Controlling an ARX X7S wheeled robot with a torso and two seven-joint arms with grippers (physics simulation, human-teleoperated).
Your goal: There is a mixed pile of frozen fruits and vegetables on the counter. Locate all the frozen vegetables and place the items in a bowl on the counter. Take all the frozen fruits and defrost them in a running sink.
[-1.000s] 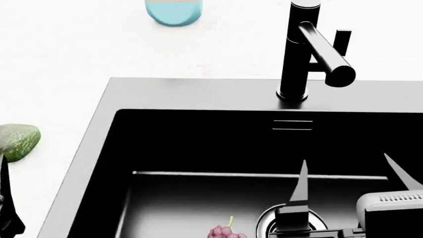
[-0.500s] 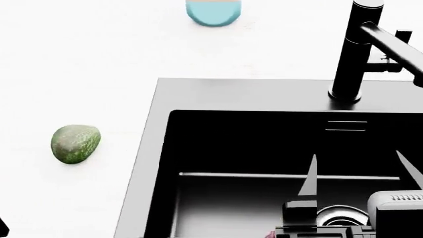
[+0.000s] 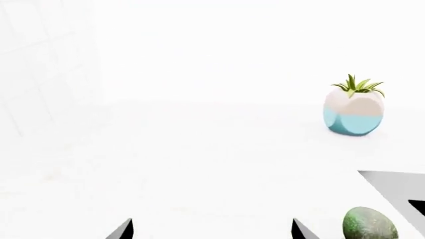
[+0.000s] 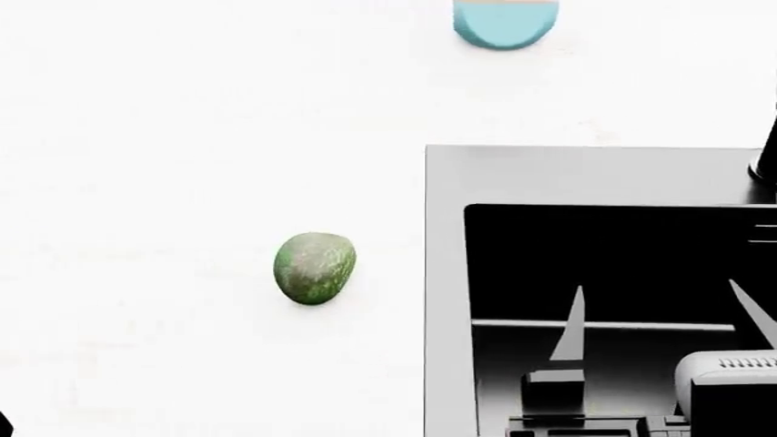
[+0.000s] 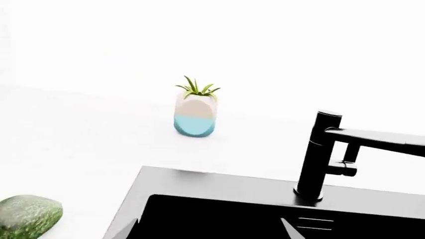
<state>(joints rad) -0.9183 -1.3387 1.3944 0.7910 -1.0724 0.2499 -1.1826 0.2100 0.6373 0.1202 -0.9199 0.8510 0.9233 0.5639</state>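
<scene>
One frozen vegetable, a mottled dark green oval lump (image 4: 315,267), lies alone on the white counter (image 4: 182,164), left of the black sink (image 4: 445,273). It also shows in both wrist views (image 3: 370,225) (image 5: 28,215). My right gripper (image 4: 661,323) hangs open and empty over the sink basin (image 5: 219,214), its two fingertips wide apart. My left gripper (image 3: 212,231) is open and empty above bare counter, with the green lump just outside one fingertip (image 3: 302,231). The frozen fruits and the bowl are out of view.
A small teal and white planter (image 4: 505,23) with a green sprout (image 3: 354,112) stands at the back of the counter. The black faucet (image 5: 319,154) rises behind the sink, with only its base (image 4: 767,157) at the head view's right edge.
The head view has swung left: sink and faucet slid right, the green lump came toward the middle, and the pink cluster in the basin left the view. The right gripper stays open.
</scene>
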